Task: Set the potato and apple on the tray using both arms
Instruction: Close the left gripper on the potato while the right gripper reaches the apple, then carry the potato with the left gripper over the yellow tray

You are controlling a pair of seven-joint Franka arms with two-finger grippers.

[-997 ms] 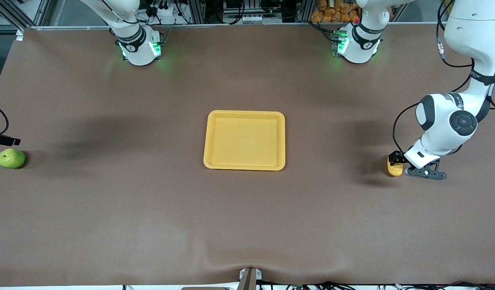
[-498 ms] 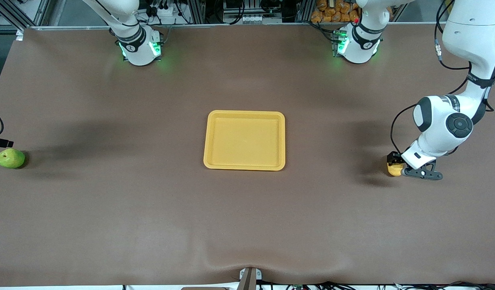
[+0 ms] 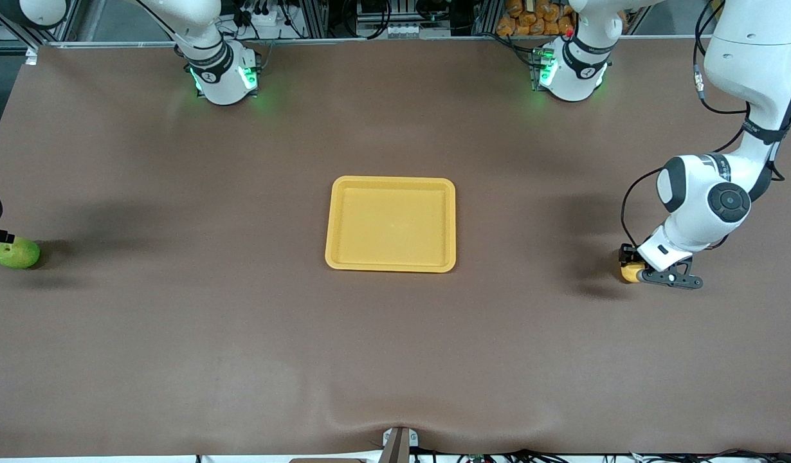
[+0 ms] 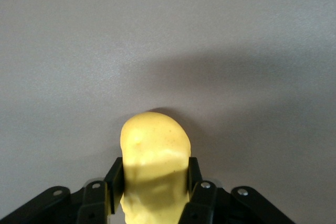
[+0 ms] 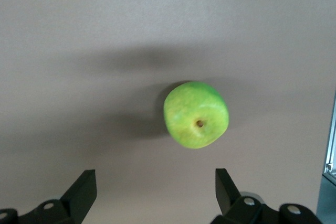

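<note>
Left gripper (image 4: 152, 192) clamps the potato (image 4: 154, 150) on the brown surface (image 3: 177, 334) near the left arm's end; right gripper (image 5: 155, 192), jaws apart, hovers over the apple (image 5: 196, 114) at the surface's edge; tray (image 3: 390, 265) sits mid-surface, well apart from both.

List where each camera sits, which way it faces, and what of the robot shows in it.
Front view: high across the table, facing both arm bases; shows the tray, the apple, and the left end effector shut on the potato.
Left wrist view: on the left wrist, looking down at the potato clamped between its fingers.
Right wrist view: on the right wrist, above the apple; its open right end effector shows.
Shared: front and left wrist views show the potato; front and right wrist views, the apple.
</note>
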